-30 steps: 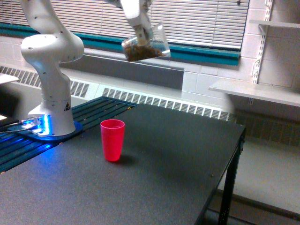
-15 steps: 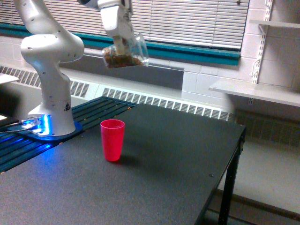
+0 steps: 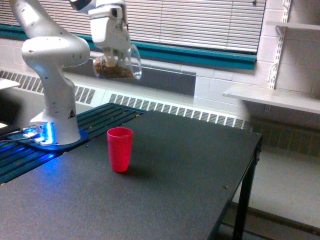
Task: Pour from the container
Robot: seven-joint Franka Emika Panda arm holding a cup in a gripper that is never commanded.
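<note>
The container (image 3: 117,65), a clear plastic cup with brown granular bits in it, hangs tilted high above the table, its mouth toward the exterior view's right. My gripper (image 3: 116,54) is shut on it from the side. A red plastic cup (image 3: 120,149) stands upright on the black table (image 3: 165,190), well below the container and about level with it sideways.
The white arm base (image 3: 55,105) stands on a blue-lit plate at the exterior view's left. Behind run a radiator and blinds. The table's edge and leg (image 3: 242,200) are at the right, with white shelves (image 3: 272,97) beyond.
My gripper has carried the container toward the exterior view's left and a little lower, from right of the red cup to roughly above it. The red cup has not moved.
</note>
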